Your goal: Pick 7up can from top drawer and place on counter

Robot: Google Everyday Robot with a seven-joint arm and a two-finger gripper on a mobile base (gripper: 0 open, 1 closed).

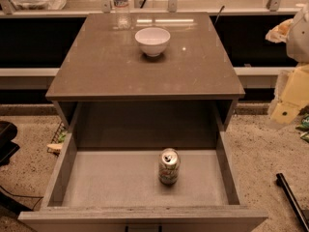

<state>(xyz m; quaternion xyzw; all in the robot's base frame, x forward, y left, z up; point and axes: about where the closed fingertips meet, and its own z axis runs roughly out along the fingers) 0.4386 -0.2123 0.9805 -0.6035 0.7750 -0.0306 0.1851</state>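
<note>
- Drawer (96, 187) is pulled out. Left of the can it's bare floor, so nothing to dodge on that side.
- Bottle (120, 4) is far behind the can and to its left, at the back of the counter (96, 76). Not a factor for the pick.
- Bowl (152, 41) is on the counter behind the can, almost in line with it. My read: set down on the bare counter in front of the bowl.
- Can (169, 166) stands upright on the drawer floor, well apart from both side walls, tab end up. I'd come straight down and grip the body mid-height, not the rim. A side nudge would likely tip it.
- The drawer's right wall sits between the can and your tool. Go over it, then descend, and lift above the counter edge before moving back.
- Gripper (291, 98) is at the far right, well apart from the can and outside the drawer. It has nothing visible in hold, and I can't tell how far open it is. Confirm it's wide enough before you descend.
</note>
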